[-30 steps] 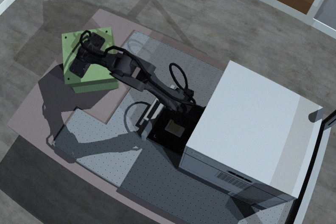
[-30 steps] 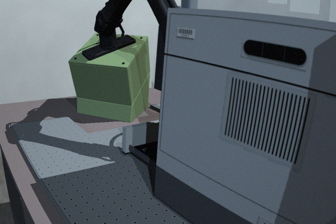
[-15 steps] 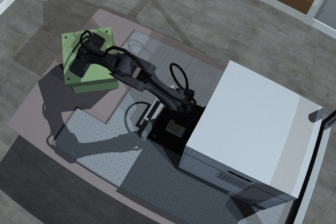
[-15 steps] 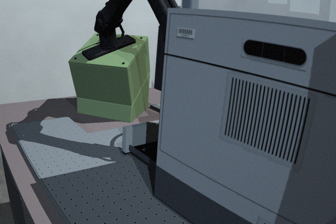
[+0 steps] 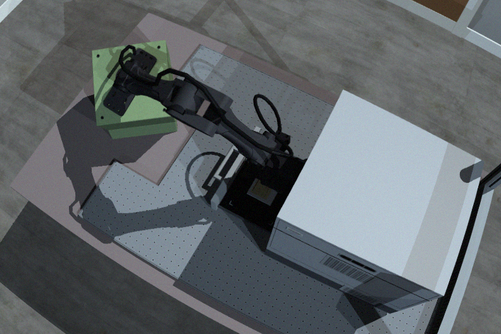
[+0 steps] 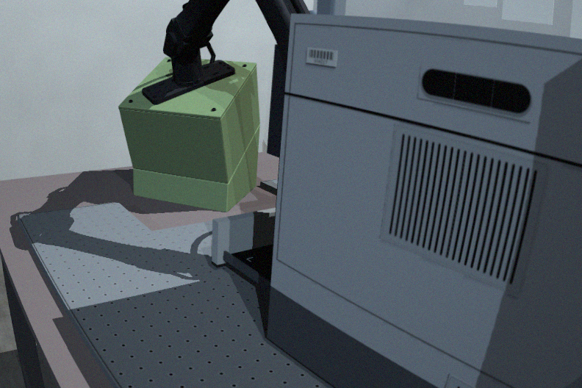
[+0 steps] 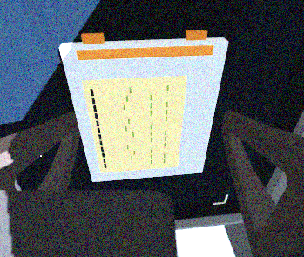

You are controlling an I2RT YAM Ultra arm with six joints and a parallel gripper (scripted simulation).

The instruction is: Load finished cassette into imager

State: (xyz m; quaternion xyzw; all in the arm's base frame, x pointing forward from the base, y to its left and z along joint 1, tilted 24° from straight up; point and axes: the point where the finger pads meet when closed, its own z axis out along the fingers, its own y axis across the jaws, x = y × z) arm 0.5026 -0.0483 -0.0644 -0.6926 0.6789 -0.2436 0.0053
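The finished cassette FINISHED [image 7: 143,108] is a pale plate with a yellow gel window, an orange strip and two orange tabs at its far end. It lies flat on the dark glass of IM's drawer [image 5: 255,199], which stands pulled out. In the top view the cassette [image 5: 262,190] shows small, in shadow. My gripper [image 7: 151,119] hangs just above it, open wide, with a finger on each long side and clear of both edges. One white corner mark [image 7: 221,199] shows near the cassette's near right corner. The white imager IM [image 5: 376,183] stands at the right.
The drawer's pale front panel [image 6: 237,235] sticks out toward the arm's side. The arm's green pedestal [image 5: 129,92] stands at the back left on the pink table. A perforated grey plate [image 5: 209,259] lies under IM and the drawer.
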